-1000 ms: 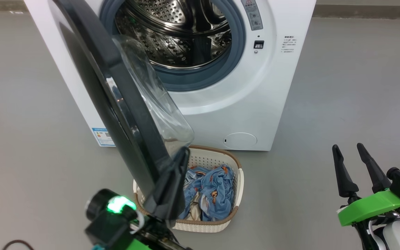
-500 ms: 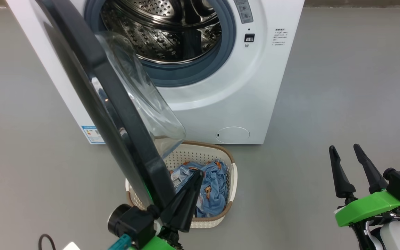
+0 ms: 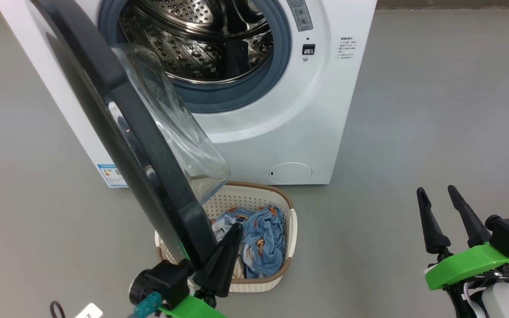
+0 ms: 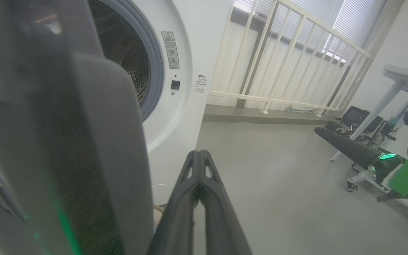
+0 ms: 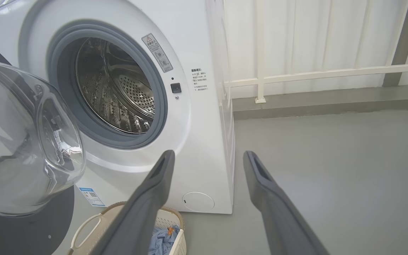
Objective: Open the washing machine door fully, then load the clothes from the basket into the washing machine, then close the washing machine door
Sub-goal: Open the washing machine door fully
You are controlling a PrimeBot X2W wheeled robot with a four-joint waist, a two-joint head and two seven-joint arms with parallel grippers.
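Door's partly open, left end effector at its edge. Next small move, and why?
Probably sweep the shut left end effector leftward against the rim of the washing machine door, swinging it wider: it overhangs the basket, covering part of the clothes.

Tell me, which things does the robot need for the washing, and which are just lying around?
For the job: washing machine, washing machine door, basket, clothes, left tool, right tool.

Just lying about: white railing, grey table.
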